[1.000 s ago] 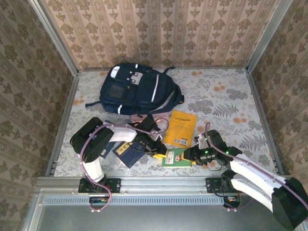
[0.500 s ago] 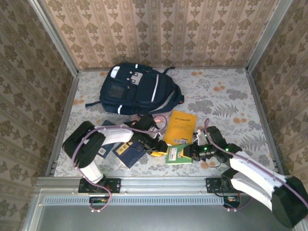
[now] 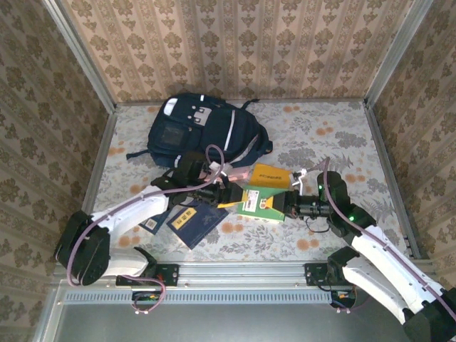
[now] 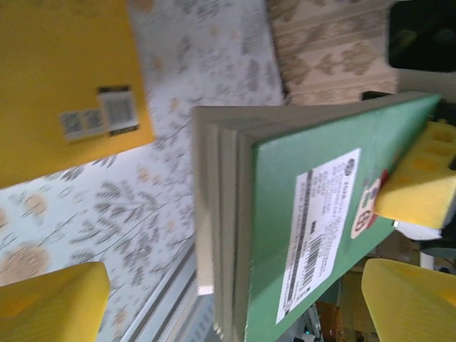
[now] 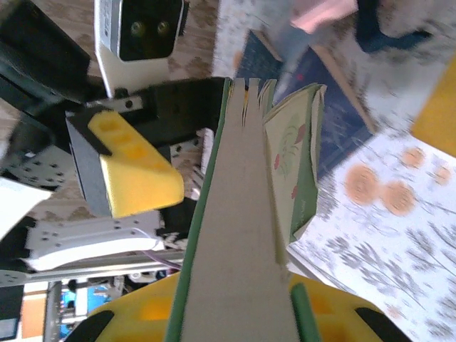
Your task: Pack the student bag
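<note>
Right gripper [image 3: 290,205] clamps the green book [image 3: 261,202] by one edge, left gripper [image 3: 231,197] splayed astride the other, and I see open table [image 3: 335,135] beside the student bag [image 3: 203,132].

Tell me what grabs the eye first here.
A green book sits front and centre between the two arms, clamped by the right pincer, with the left pincer open around its other end. Behind them, the big navy student bag lies at the back left.

Large dark navy fabric backpack [image 3: 206,135], thin white stripe, white buckle patches on the front pocket. Lies flat, front pocket up. Position: rear-left area of the floral tabletop [image 3: 335,135].
</note>
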### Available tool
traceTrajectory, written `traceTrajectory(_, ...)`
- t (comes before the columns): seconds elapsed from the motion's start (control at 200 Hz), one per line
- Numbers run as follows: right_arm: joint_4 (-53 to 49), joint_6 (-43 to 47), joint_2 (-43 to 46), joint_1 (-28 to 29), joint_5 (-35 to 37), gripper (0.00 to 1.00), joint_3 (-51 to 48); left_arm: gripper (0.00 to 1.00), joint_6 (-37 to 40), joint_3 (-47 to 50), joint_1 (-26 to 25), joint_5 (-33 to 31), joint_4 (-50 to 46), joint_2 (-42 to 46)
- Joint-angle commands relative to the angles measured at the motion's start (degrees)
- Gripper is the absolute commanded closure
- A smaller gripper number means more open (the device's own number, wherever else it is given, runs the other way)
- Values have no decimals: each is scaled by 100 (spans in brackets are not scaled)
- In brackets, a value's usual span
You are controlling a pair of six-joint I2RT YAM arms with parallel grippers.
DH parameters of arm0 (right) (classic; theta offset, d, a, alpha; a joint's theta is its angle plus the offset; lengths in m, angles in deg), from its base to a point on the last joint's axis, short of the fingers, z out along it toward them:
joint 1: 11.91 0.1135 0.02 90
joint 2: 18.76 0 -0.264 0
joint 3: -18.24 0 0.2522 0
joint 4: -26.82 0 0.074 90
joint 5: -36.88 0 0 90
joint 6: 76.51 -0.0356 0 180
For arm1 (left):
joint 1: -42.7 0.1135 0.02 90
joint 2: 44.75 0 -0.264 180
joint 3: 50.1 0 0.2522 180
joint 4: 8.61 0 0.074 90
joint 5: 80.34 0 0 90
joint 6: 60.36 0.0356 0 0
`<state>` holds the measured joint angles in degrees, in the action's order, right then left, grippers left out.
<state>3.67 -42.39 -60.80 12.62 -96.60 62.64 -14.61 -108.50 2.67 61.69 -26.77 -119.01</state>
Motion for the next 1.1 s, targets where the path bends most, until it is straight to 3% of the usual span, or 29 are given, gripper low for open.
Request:
traceTrajectory(0.0,1019,-572,-139,-53,-379,100,341,5,-505,95,113,375,794,178)
traceTrajectory(0.165,2031,-1224,-397,-79,-398,100,451,2,-857,196,195,341,1317,244)
traceTrajectory(0.325,2265,-1350,-593,-89,-371,100,575,0,-1365,205,215,361,2037,215)
traceTrajectory(0.56,2770,-1645,-725,-134,-328,100,382,6,-1916,234,206,502,2908,261)
traceTrajectory(0.69,2866,-1683,-752,-161,-345,100,305,14,-2173,325,206,557,3389,272)
traceTrajectory(0.9,2616,-1521,-661,-305,-477,100,250,36,-2342,454,223,602,3792,357)
traceTrajectory(1.09,2027,-1037,-588,-412,-737,100,277,46,-2446,526,259,689,4063,434)
